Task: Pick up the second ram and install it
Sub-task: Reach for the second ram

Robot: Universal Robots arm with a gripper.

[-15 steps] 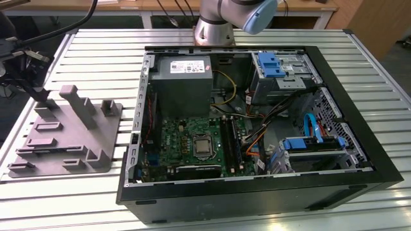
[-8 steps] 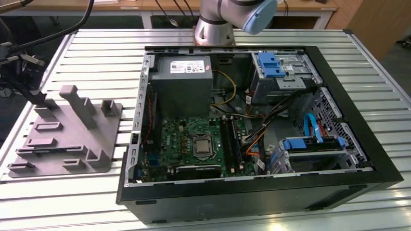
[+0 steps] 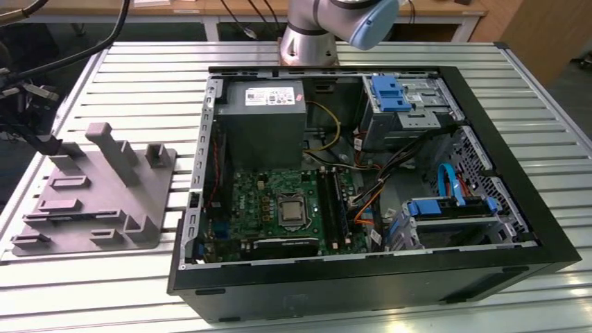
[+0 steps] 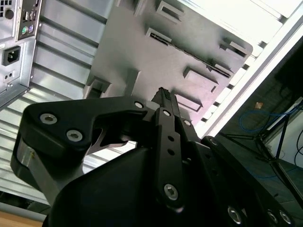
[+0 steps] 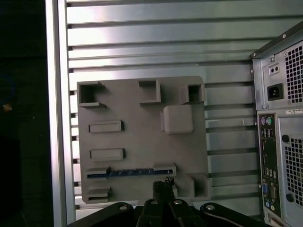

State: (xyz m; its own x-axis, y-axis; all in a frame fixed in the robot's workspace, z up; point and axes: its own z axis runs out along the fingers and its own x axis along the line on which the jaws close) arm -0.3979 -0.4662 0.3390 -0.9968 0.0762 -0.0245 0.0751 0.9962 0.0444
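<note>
Toward the lower left of the exterior view, find the grey plate [image 3: 93, 201] on the slatted table [image 3: 138, 76], just beside the open computer case [image 3: 370, 291]. Look in the first wrist view for the memory stick [image 5: 130, 173], standing on edge in one long slot of that plate. Note the gripper [image 5: 163, 184] still well above that slot, fingers pressed together with nothing between them. Expect a light, stiff, brittle card; take it by the flat faces near the middle, and avoid twisting it.

Grey plate [image 5: 142, 137], dark bluish ram [image 5: 128, 173], green motherboard [image 3: 268, 208]
</note>
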